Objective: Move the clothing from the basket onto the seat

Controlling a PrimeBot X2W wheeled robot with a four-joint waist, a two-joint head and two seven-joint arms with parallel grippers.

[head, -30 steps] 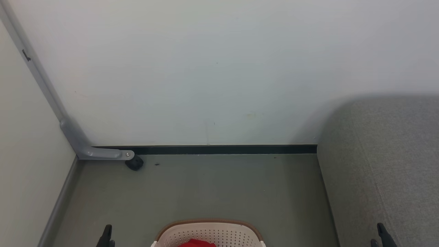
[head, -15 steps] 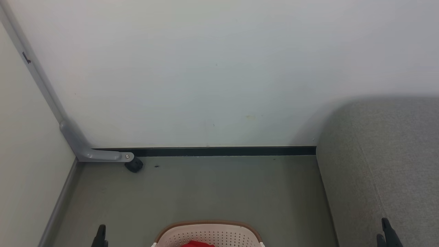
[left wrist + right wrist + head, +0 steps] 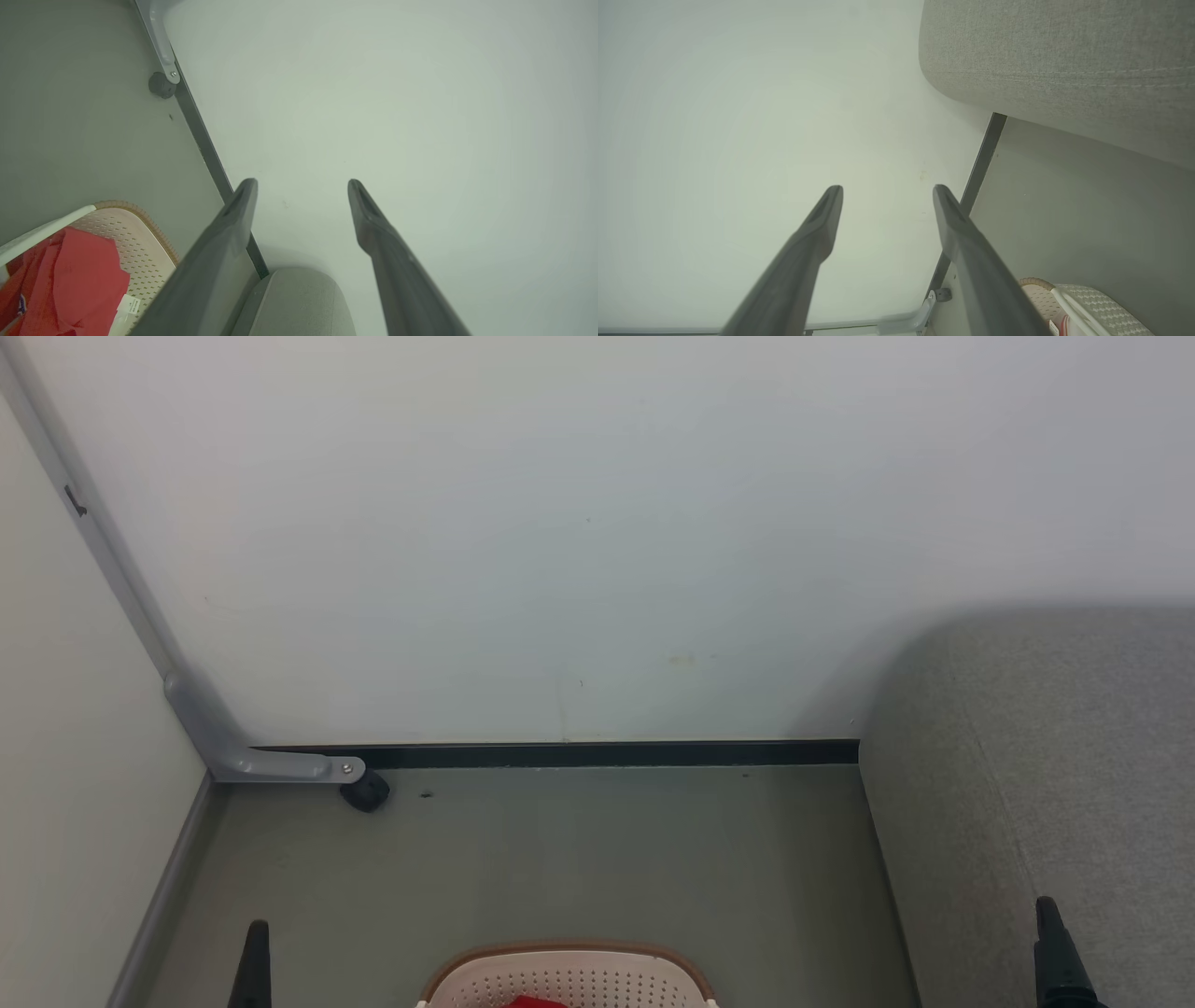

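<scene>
The cream basket [image 3: 569, 973] with a brown rim stands on the floor at the bottom middle of the head view, with a sliver of red clothing [image 3: 532, 1002] inside. In the left wrist view the clothing [image 3: 79, 275] lies crumpled in the basket [image 3: 140, 224], with a white label showing. The grey seat [image 3: 1055, 756] fills the right side. My left gripper [image 3: 302, 183] is open and empty, left of the basket. My right gripper [image 3: 887, 189] is open and empty, in front of the seat [image 3: 1064, 60].
A pale wall with a black baseboard [image 3: 597, 753] closes off the far side. A grey metal leg with a black castor [image 3: 366, 791] sits at the far left corner, beside a cream partition [image 3: 75, 756]. Grey-green floor [image 3: 560, 859] lies between the basket and the wall.
In the head view both grippers' fingers have risen and drifted outward, the left one leftward, the right one rightward. The whole picture has slid slightly down, so the camera has moved.
</scene>
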